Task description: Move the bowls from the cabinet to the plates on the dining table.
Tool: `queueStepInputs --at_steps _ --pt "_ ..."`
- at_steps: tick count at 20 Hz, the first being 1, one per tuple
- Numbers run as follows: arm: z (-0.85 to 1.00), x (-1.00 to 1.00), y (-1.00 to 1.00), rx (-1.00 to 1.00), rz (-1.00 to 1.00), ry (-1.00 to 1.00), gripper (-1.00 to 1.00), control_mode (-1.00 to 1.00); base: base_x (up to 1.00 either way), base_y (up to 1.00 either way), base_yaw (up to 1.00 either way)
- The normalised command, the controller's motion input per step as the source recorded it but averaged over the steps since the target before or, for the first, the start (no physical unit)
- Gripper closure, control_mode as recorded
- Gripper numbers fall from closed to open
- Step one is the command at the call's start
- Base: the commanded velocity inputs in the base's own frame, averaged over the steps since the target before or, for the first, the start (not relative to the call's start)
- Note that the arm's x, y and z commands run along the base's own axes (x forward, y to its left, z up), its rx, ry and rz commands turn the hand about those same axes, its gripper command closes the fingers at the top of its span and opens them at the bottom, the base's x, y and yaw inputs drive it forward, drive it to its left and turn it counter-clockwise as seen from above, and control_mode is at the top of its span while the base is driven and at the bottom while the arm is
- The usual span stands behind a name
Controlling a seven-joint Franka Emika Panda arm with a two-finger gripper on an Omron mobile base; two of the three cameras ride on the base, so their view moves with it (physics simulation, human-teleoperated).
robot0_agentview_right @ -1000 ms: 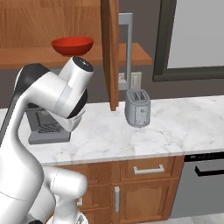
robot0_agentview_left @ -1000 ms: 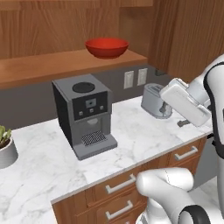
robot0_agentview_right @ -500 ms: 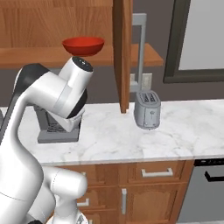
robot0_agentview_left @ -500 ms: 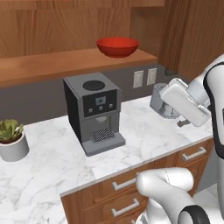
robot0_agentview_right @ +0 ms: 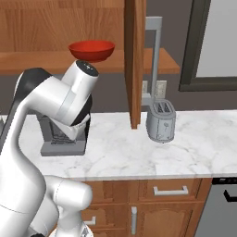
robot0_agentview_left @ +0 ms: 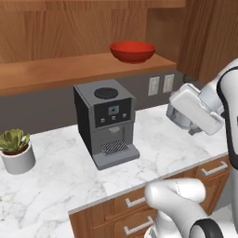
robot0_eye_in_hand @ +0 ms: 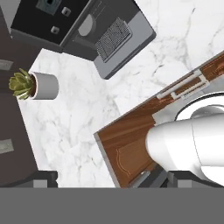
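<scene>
Spread as wide as they go, our jaws hold nothing and touch nothing; the two-finger gripper [robot0_eye_in_hand: 105, 177] looks down from above the counter edge, its dark fingertips [robot0_eye_in_hand: 46, 178] low in the hand view over white marble and a brown drawer front.

Nearest below us lies the white grey-veined marble counter [robot0_agentview_left: 56, 186] over brown wooden drawers with silver handles [robot0_agentview_right: 169, 190]. On it stands a small grey round plant pot [robot0_agentview_left: 18, 160] holding a green succulent [robot0_agentview_left: 13, 139], well apart from the dark grey coffee machine [robot0_agentview_left: 109, 123] at the middle. Further right, a silver two-slot toaster [robot0_agentview_right: 160, 121] stands on the counter, just beside the edge of an open door.

Beyond, the brown wooden wall cabinet [robot0_agentview_left: 69, 28] is open, its panelled door [robot0_agentview_right: 134, 60] swung out with a long vertical grey bar handle [robot0_agentview_right: 155, 55]. On the cabinet's bottom shelf sits the glossy red round shallow bowl [robot0_agentview_left: 132, 51], upright, above and behind the coffee machine; we cannot see whether anything lies inside it.
</scene>
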Motion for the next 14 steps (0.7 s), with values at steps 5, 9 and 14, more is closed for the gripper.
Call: queueStepInputs --at_steps 5,9,14 --pt "0.00 0.00 0.00 0.00 0.00 0.00 -1.00 1.00 0.39 0.23 0.00" --pt "0.00 0.24 0.15 0.00 0.00 0.01 -1.00 -1.00 0.09 0.06 0.00" --pt "0.11 0.15 0.17 -0.02 -0.01 0.00 -1.00 -1.00 0.00 0.00 0.00"
